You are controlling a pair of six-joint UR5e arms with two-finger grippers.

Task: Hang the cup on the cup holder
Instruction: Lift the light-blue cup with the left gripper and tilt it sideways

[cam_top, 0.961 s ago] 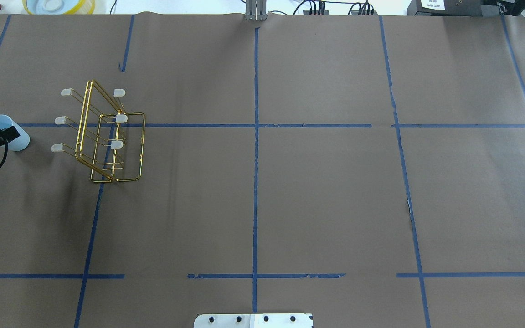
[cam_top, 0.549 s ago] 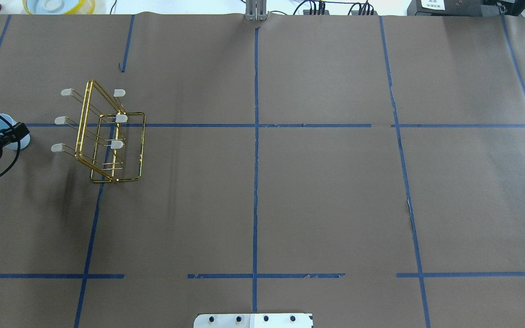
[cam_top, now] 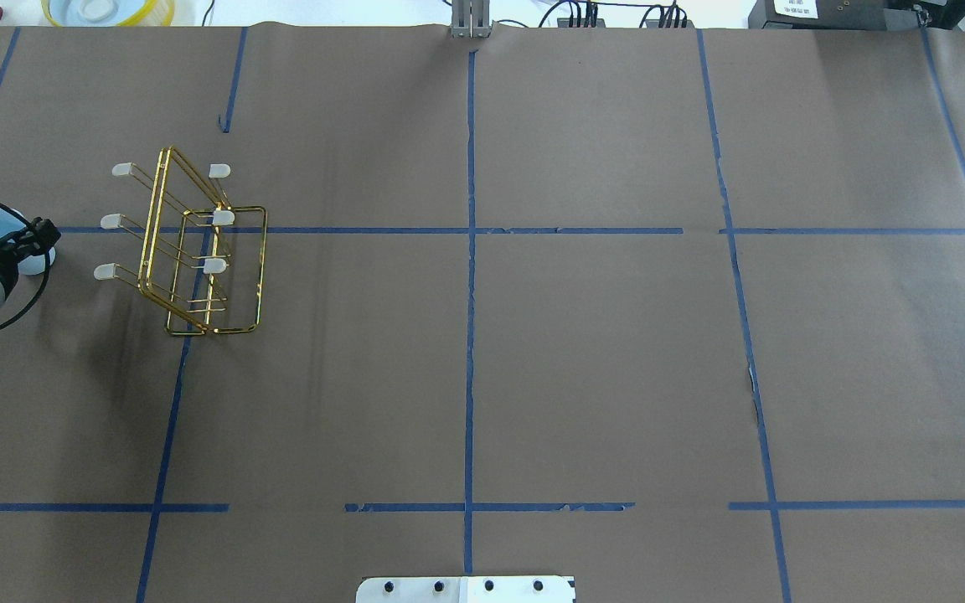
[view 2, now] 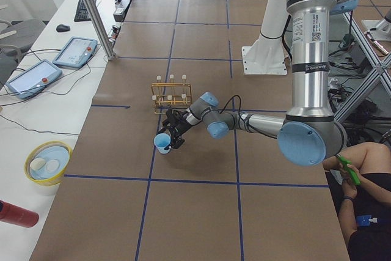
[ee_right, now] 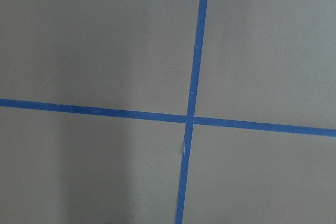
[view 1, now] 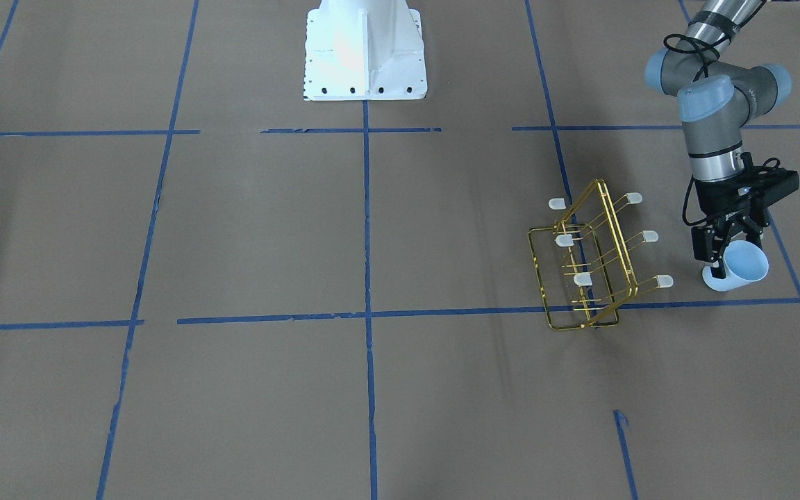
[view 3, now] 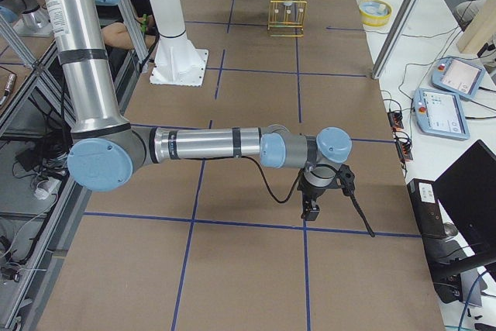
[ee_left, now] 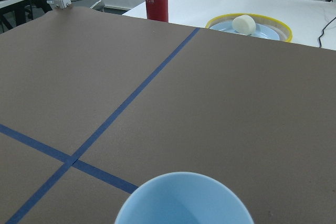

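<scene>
Beside the cup holder [view 1: 587, 258], the left gripper [view 1: 730, 248] straddles the tilted cup [view 1: 744, 265].

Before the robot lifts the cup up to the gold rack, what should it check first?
1. Left hand around the cup: ok, it straddles the cup.
2. Hand squeezed tight on the cup: cannot tell.
3. Cup upright, mouth up: ok, it looks that way.
4. Cup holder standing, prongs free: ok, none of the six carries anything.
5. Room between cup and cup holder: ok, bare table lies between them.
6. Right hand out of the way: ok, it is far off at the table's other end.
</scene>
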